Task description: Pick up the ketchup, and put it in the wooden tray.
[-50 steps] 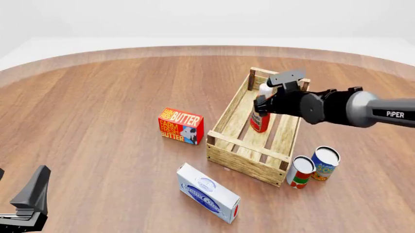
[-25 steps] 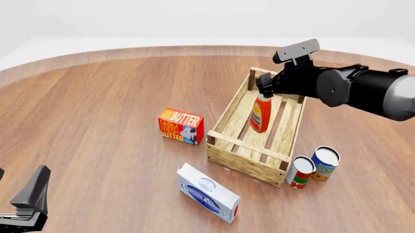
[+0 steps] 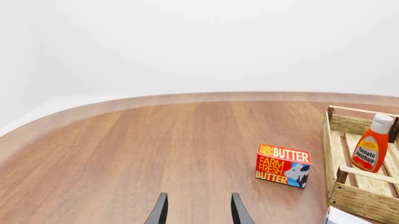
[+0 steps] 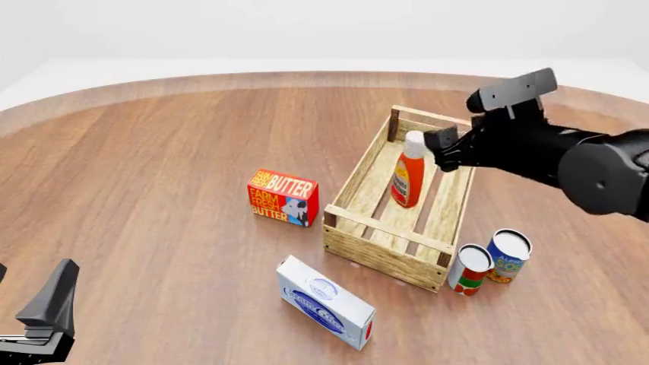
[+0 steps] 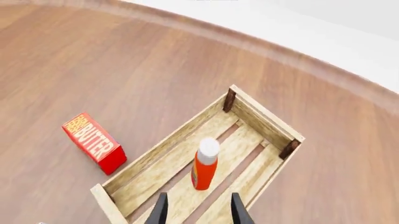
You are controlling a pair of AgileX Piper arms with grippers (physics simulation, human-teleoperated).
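Nearest to us, our left gripper (image 4: pixel 45 315) sits low at the table's near left corner, partly cut off by the picture edge; in its wrist view the two fingers (image 3: pixel 160 212) are spread apart, with nothing between them. Ahead of it the wood table (image 4: pixel 152 167) is bare as far as the butter box (image 4: pixel 283 198). A white box (image 4: pixel 326 302) lies just before the wooden tray (image 4: pixel 350 241), and two cans (image 4: pixel 491 260) stand together at the tray's right near corner. The ketchup (image 4: pixel 408 173) stands upright inside the tray on the slats, apart from the walls. Our right gripper (image 4: pixel 443 148) hangs above the tray just beside the white cap, fingers (image 5: pixel 160 211) released and holding nothing.
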